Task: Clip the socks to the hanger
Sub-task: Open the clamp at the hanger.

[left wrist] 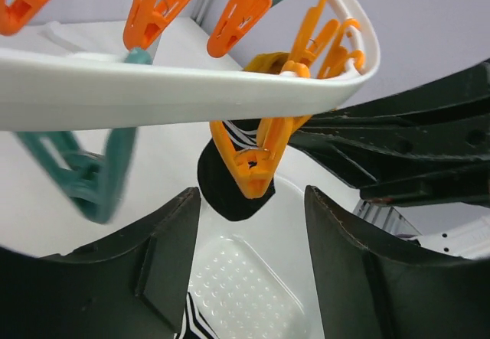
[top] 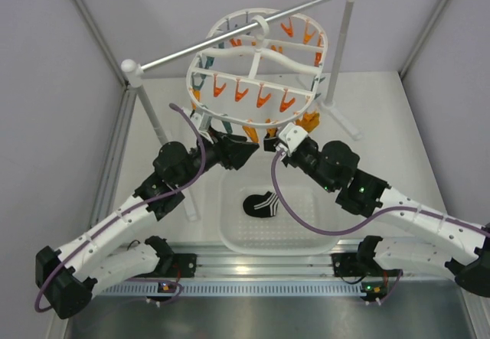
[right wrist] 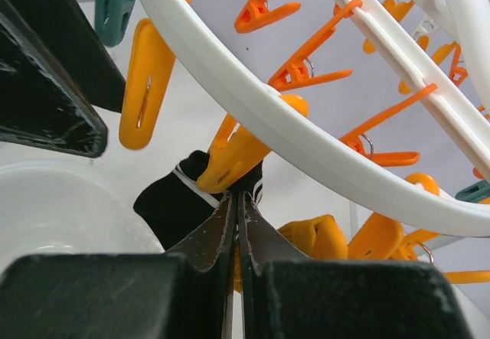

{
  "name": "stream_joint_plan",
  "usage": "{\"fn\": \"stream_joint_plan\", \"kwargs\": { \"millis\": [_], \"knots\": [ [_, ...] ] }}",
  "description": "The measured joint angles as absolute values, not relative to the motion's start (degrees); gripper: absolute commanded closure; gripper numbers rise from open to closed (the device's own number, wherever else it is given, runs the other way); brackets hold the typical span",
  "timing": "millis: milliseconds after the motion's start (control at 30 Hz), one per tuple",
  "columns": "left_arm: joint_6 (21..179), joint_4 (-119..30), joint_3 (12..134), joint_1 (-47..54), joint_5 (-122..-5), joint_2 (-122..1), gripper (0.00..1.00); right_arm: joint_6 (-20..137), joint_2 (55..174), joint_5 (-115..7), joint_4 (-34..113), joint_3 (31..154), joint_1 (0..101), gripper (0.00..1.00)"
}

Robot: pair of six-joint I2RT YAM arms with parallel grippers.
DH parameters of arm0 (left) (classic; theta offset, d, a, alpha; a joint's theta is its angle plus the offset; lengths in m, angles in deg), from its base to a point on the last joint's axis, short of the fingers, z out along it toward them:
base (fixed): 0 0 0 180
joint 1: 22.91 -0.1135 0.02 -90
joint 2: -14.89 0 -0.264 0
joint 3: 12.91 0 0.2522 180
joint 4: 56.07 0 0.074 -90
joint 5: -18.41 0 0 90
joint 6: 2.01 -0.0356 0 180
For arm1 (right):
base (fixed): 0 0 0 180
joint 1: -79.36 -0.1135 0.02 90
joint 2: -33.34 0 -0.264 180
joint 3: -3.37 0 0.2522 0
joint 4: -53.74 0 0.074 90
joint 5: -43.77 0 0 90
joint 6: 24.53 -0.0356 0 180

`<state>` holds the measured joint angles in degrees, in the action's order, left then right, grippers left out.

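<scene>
The white oval hanger (top: 200,60) hangs from a silver rod, with orange and teal clothespins dangling. At its near rim (left wrist: 191,86) an orange clothespin (left wrist: 256,159) holds a black striped sock (left wrist: 230,193). My right gripper (right wrist: 237,199) is shut on that sock (right wrist: 172,201) just under the clothespin (right wrist: 230,159). My left gripper (left wrist: 253,201) is open and empty by the next orange clip to the left. A mustard sock (right wrist: 318,236) hangs beside the black one and also shows in the left wrist view (left wrist: 268,62). Another black striped sock (top: 260,203) lies in the basket.
The white perforated basket (top: 230,239) stands on the table under both grippers (top: 243,154) (top: 274,141). The silver rod (top: 230,37) rests on two white posts behind. Grey walls close in on both sides. A teal clothespin (left wrist: 84,178) hangs left of my left gripper.
</scene>
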<state>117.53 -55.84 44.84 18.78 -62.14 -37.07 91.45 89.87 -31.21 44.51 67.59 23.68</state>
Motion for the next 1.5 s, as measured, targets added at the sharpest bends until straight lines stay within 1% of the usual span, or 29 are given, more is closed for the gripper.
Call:
{"fn": "stream_joint_plan", "kwargs": {
  "millis": [367, 867, 1500],
  "knots": [
    [118.52, -57.31, 45.02, 18.78, -69.13, -40.13, 0.36, 91.43, 90.9, -32.71, 44.25, 67.92, 23.68, 1.0],
    [114.65, -57.66, 45.1, 18.45, -71.91, -38.69, 0.29, 91.38, 90.84, -32.84, 43.81, 67.94, 23.68, 1.0],
    [112.0, -63.54, 45.17, 18.3, -72.52, -42.06, 0.32, 91.25, 90.29, -33.44, 41.78, 67.94, 23.68, 1.0]
  ]
}}
